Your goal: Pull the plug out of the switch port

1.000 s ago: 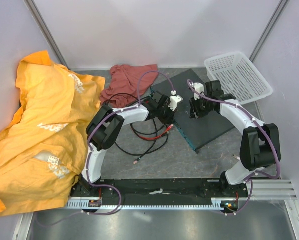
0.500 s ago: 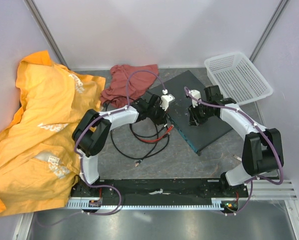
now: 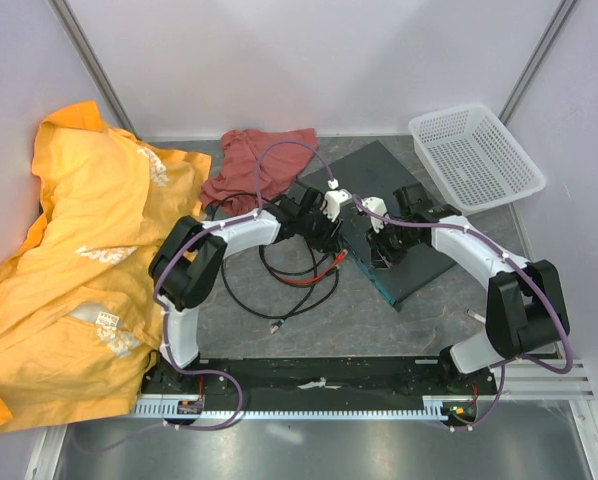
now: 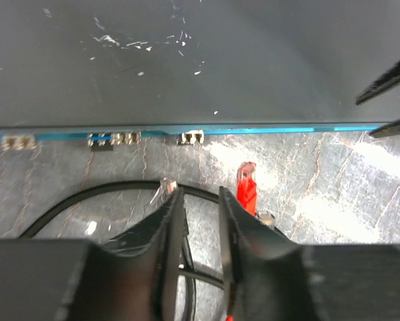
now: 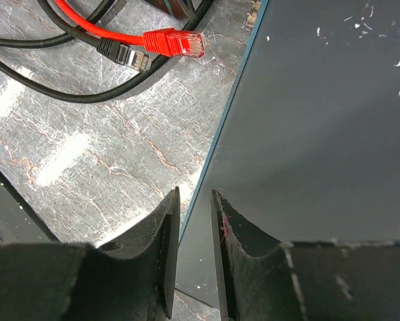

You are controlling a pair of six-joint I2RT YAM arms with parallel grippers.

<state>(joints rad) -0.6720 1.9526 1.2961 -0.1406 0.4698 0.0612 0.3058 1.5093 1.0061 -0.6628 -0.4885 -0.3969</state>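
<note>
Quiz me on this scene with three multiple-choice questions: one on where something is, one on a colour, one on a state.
1. Where does the white mesh basket stand?
A) between the arms
B) at the far right corner of the table
C) on the orange cloth

2. What colour is the port edge of the switch?
A) yellow
B) white
C) teal-blue

3. What state is the red plug in?
A) lying loose on the table
B) seated in a port
C) held by an end effector

Answers:
1 B: the top view shows it by the far right wall.
2 C: the left wrist view shows the ports along a teal strip.
3 A: the right wrist view shows it on the tabletop beside a black plug.
</note>
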